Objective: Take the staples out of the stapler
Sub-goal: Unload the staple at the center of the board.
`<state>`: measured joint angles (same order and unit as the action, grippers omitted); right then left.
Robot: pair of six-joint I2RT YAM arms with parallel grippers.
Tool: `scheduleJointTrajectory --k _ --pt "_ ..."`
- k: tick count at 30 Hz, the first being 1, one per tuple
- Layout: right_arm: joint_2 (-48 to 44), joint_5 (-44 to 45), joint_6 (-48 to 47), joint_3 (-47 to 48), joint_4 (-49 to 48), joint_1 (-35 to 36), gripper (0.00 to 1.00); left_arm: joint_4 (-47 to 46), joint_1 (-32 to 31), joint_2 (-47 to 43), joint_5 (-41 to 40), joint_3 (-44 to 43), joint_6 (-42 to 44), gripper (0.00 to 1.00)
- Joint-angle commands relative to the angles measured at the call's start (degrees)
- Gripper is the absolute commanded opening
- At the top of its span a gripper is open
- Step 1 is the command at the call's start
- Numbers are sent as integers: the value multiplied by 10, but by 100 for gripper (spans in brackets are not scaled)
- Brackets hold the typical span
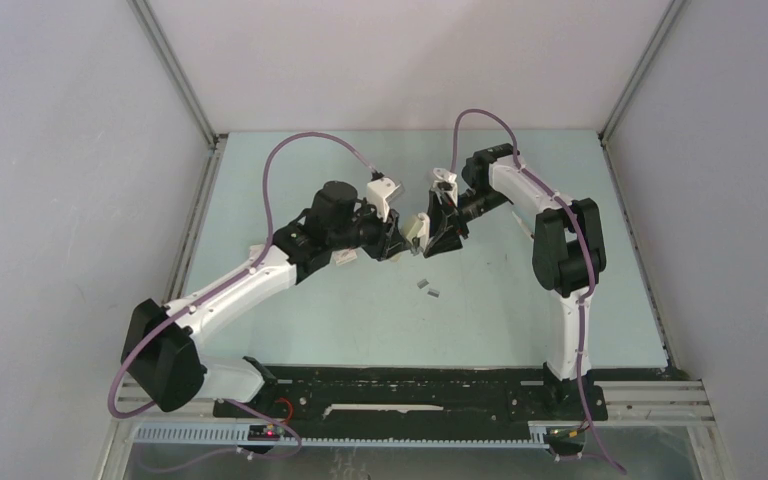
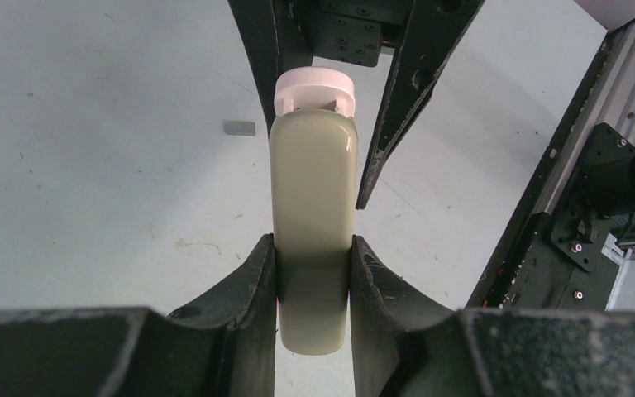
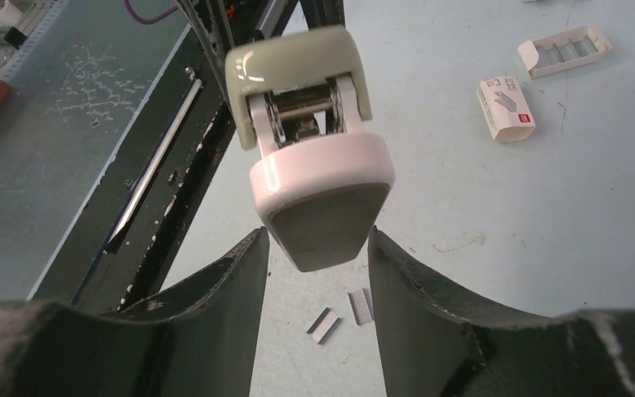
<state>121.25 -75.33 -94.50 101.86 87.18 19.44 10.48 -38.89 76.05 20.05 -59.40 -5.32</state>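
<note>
The stapler (image 1: 418,228) hangs in the air between both arms, cream on top with a white base. My left gripper (image 2: 312,248) is shut on its cream body (image 2: 312,182). From the opposite side, my right gripper (image 3: 317,236) has its fingertips open on either side of the white front end (image 3: 322,174). Two short grey strips of staples (image 1: 427,289) lie on the table below it. They show between the right fingers (image 3: 323,324) and as one strip (image 2: 239,127) in the left wrist view.
A small white printed box (image 3: 506,107) and an open white box tray (image 3: 564,50) lie on the pale green table (image 1: 520,300). The black base rail (image 1: 410,385) runs along the near edge. White walls enclose the table.
</note>
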Motion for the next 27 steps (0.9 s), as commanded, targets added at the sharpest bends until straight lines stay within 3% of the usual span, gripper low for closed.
scheduleJointTrajectory --k 1,6,16,19,23,27 --pt "-9 -37 -23 28 28 -1 57 -41 -3 -14 26 16 6 0" --pt "-5 -43 -24 38 38 3 54 -48 -4 -8 33 15 -2 0" --pt "-1 -7 -9 46 34 -16 25 -10 -5 -15 6 16 34 0" --pt "-13 38 65 34 -39 -34 16 24 -4 -14 -24 26 76 0" --pt "-59 159 185 -31 -198 -44 12 61 -4 3 -51 37 115 0" --pt "-80 238 216 -49 -253 -47 9 70 -4 22 -69 39 132 0"
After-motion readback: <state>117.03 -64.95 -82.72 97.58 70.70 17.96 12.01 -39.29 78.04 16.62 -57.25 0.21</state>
